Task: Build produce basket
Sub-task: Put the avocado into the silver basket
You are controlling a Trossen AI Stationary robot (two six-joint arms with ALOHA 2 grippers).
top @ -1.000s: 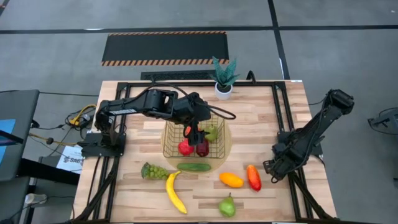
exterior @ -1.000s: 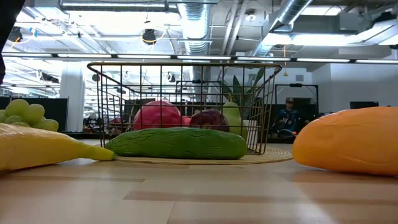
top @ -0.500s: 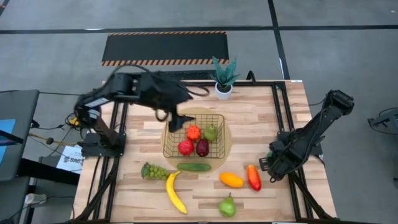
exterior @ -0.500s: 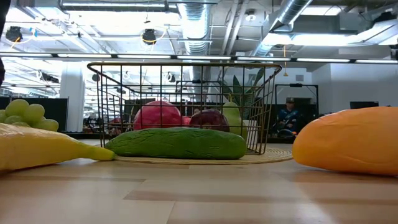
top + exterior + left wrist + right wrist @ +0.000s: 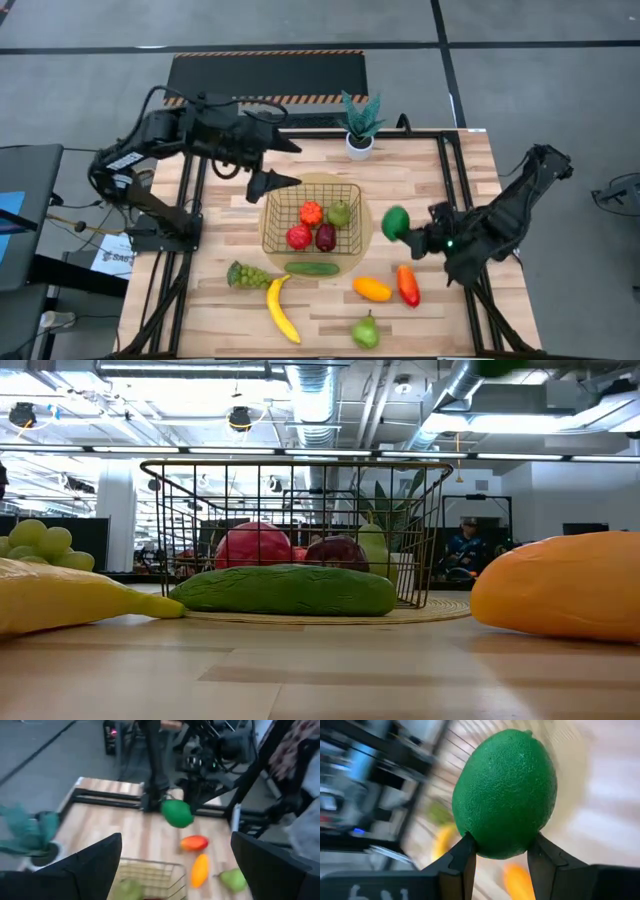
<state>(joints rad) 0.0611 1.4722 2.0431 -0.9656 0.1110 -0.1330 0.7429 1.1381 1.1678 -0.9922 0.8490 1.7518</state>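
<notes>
- The right arm's hand (image 5: 412, 236) pinches a round green plastic lime (image 5: 395, 223) between both fingers (image 5: 460, 865), raised above the wooden table (image 5: 420, 180) just right of the square gold-tan wire-mesh basket (image 5: 311, 219)
- The left arm's hand (image 5: 283, 162), fingers spread wide, hangs over the table's far left, beyond the basket's corner
- The basket sits on a round tan mat (image 5: 366, 222), holding four pieces
- A green plastic cucumber (image 5: 311, 268) lies against its near side
</notes>
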